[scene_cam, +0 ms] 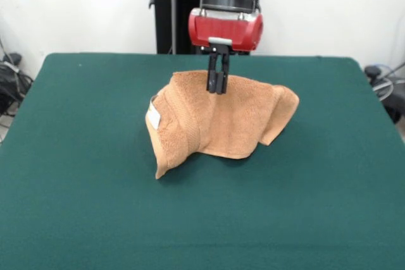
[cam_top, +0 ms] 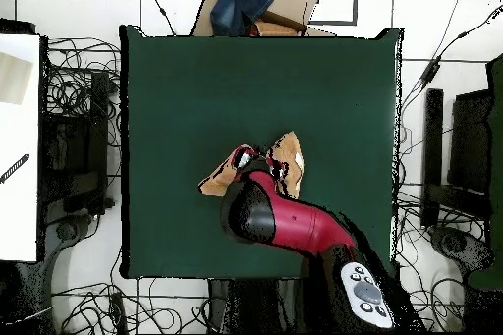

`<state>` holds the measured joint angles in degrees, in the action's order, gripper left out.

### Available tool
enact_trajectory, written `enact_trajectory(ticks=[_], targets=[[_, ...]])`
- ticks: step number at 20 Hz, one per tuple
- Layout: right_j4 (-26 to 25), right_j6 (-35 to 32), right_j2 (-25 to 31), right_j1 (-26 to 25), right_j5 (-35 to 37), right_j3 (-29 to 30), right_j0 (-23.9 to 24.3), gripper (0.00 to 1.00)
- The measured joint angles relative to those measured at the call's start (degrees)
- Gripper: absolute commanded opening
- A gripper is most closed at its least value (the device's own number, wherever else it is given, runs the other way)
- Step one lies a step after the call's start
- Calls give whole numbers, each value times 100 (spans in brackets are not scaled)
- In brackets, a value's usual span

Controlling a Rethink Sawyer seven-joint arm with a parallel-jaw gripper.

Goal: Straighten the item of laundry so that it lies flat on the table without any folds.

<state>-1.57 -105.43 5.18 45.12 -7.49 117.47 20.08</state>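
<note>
The orange-tan towel (scene_cam: 221,121) hangs bunched and folded, lifted at its top edge, with its lower corners resting on the green table (scene_cam: 76,188). A small white label (scene_cam: 153,116) shows on its left side. My gripper (scene_cam: 218,90) is shut on the towel's top edge and holds it up above the table's middle. In the overhead view the towel (cam_top: 288,159) shows in two parts either side of the red arm, which hides its middle and the gripper.
The table (cam_top: 196,85) has wide bare felt all round the towel. A cardboard box with blue cloth (cam_top: 257,5) sits beyond the table's far edge. Cables lie on the floor at both sides.
</note>
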Motion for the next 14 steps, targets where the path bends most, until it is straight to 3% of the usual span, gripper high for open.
enact_trajectory(ticks=[14], targets=[[-551,0,195,91,-1,286,486,0]])
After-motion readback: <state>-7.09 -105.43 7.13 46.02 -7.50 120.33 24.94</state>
